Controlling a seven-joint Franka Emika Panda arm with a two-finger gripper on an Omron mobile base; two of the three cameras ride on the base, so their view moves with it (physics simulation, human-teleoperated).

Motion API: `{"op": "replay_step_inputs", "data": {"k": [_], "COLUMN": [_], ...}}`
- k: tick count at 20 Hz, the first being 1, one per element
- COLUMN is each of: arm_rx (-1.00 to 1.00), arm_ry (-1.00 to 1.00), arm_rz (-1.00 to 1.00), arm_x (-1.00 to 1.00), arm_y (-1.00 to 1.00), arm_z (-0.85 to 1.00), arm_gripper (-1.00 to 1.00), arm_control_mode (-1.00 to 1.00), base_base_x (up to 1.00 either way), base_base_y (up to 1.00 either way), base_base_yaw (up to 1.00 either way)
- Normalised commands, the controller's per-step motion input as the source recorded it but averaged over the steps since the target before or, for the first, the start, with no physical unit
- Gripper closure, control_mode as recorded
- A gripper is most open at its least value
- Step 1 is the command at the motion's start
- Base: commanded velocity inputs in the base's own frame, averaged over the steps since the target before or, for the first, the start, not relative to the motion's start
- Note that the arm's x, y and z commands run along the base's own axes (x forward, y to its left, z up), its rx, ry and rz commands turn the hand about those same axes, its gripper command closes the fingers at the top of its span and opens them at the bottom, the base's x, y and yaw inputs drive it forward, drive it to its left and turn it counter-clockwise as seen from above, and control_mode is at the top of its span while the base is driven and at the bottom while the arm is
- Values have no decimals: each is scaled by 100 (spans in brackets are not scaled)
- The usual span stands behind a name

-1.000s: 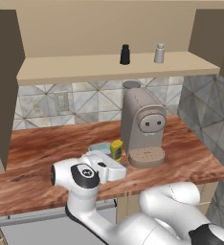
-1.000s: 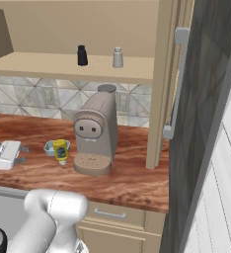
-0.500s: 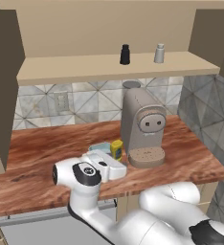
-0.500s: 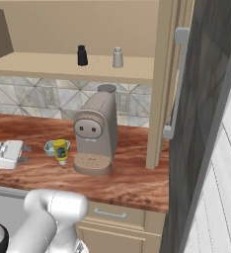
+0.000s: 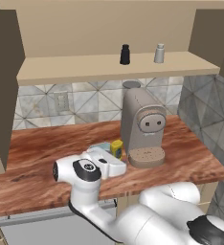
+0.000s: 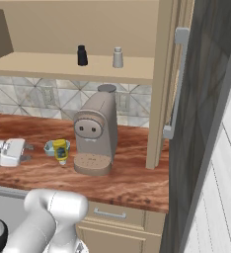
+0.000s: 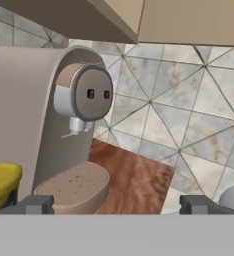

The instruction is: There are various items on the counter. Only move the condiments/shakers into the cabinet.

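On the tan wooden cabinet's shelf (image 5: 85,72) you have the short black shaker (image 5: 125,54) and small grey-white shaker (image 5: 159,53) (standing apart). Your tool (image 7: 116,204) gapes wide, holding nothing; the yellow squeeze bottle (image 7: 3,185) stands just beside its finger, on the reddish-brown desk (image 5: 185,153).

Domestic kitchen, rendered. A long reddish-brown wood-grain counter (image 5: 190,160) runs along a wall tiled in grey-white triangular patterns (image 5: 85,103), with a wall socket (image 5: 61,101) set into the tile. Above hangs a tan wooden wall cabinet (image 5: 114,67), its shelf carrying a black shaker (image 5: 125,54) and a grey-white shaker (image 5: 159,53). A beige coffee machine (image 5: 141,128) stands on the counter. Below, a drawer front with a metal handle (image 6: 109,214).
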Motion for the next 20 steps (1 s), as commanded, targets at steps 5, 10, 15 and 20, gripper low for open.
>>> {"op": "replay_step_inputs", "data": {"k": [5, 10, 15, 20], "arm_rx": [0, 2, 0, 0], "arm_ry": [0, 0, 0, 0], "arm_rz": [3, 5, 5, 3], "arm_x": [6, 3, 0, 7], "arm_y": [-19, -32, -8, 0], "arm_z": [-1, -1, -3, -5], "arm_gripper": [-100, -100, -100, -100], "arm_control_mode": [-100, -100, -100, -100], "base_base_x": [0, 0, 0, 0], "base_base_y": [0, 0, 0, 0], "base_base_yaw": [0, 0, 0, 0]}}
